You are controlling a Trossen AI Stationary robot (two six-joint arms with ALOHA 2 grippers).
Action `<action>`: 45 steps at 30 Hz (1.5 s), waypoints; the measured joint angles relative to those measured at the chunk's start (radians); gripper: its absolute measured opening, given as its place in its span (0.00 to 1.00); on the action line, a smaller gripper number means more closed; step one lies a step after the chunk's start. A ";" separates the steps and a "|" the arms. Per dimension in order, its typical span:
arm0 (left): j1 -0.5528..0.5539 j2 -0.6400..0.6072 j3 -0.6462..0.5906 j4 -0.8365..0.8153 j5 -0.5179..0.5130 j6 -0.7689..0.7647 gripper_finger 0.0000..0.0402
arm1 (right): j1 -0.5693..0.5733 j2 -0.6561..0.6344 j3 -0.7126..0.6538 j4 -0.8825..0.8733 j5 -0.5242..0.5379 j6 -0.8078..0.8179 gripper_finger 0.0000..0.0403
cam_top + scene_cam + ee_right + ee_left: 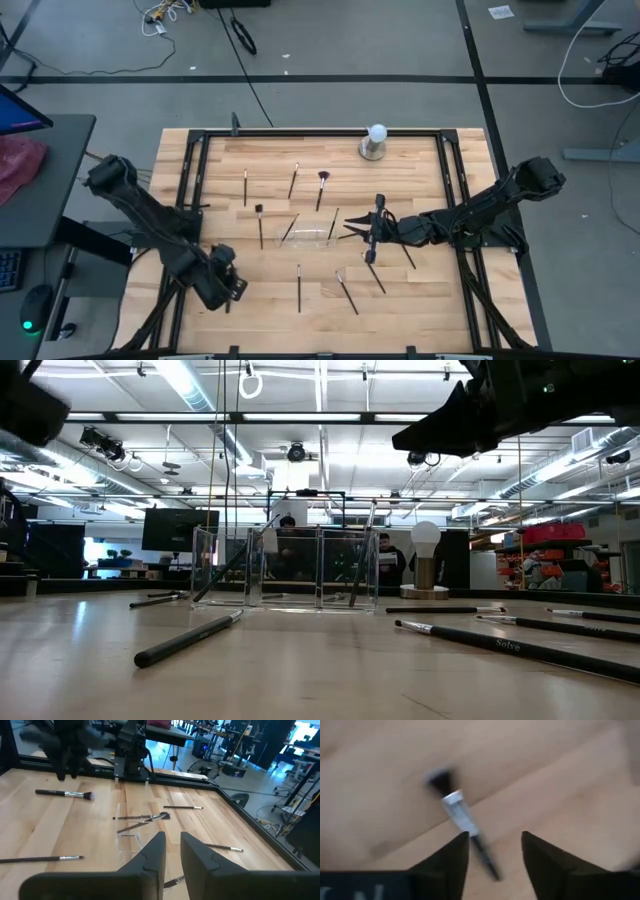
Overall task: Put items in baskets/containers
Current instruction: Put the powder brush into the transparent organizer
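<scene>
Several thin dark makeup brushes lie scattered on the wooden table, for instance one (298, 288) near the front. The clear tray (305, 237) stands mid-table, and a few brushes (362, 555) lean in it. My left gripper (495, 842) is open at the table's near left, pointing down. Its fingers stand on either side of the handle end of a silver-ferruled brush (460, 815), which lies flat, and they do not touch it. My right gripper (172, 852) (377, 212) reaches in from the right beside the tray, with only a narrow gap between its fingers, holding nothing. My right gripper has no brush between its two fingers. The fingers themselves hide most of a brush beyond them, and only a silvery bit (173, 881) shows in the gap. They come nearly level from the table's right. They are clear of the table.
A white ball on a round metal base (375, 142) stands at the far edge. A black frame (300, 133) runs around the tabletop. More brushes (347, 290) lie between the tray and the near edge. People stand in the room beyond the table.
</scene>
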 joint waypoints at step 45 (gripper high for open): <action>0.065 0.213 0.054 0.156 -0.460 0.180 0.11 | 0.000 0.000 0.000 0.009 -0.002 0.011 0.15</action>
